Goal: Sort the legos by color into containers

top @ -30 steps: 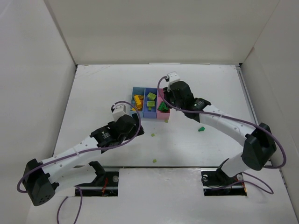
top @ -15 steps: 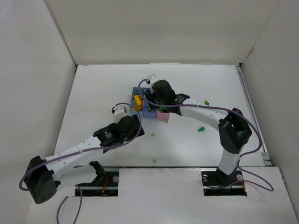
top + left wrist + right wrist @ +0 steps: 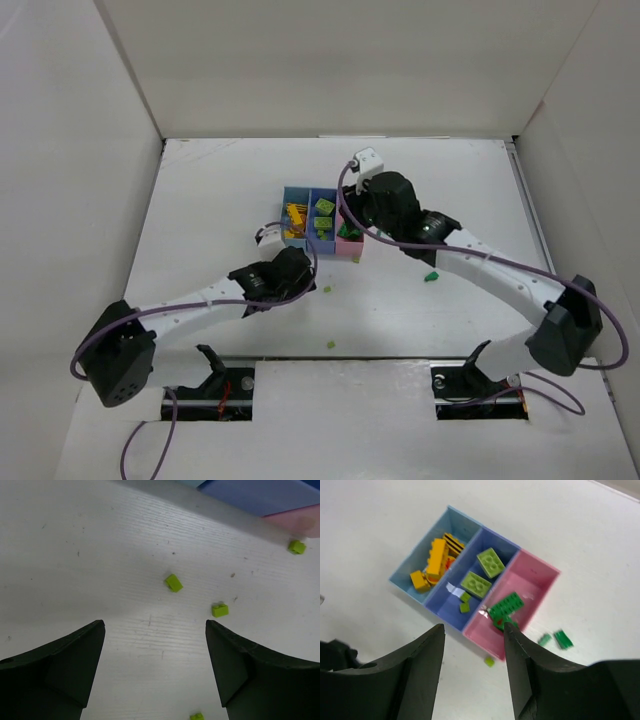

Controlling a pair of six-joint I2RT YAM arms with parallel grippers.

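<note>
My L gripper (image 3: pixel 154 630) hangs low over the table (image 3: pixel 75 540), jaws wide, nothing btwn them. Three lime legos (image 3: pixel 173 582) lie loose just ahead. My R gripper (image 3: pixel 474 630) hovers above the containers (image 3: pixel 500 538), jaws partway apart, empty. Yellow-orange bricks (image 3: pixel 436 557) sit in the lt-blue bin (image 3: pixel 402 577), lime bricks (image 3: pixel 490 561) in the periwinkle bin (image 3: pixel 445 602), a dk-green plate (image 3: pixel 506 605) in the pink bin (image 3: pixel 540 580). Two dk-green bits (image 3: pixel 563 639) lie on the table just beside the pink bin.
</note>
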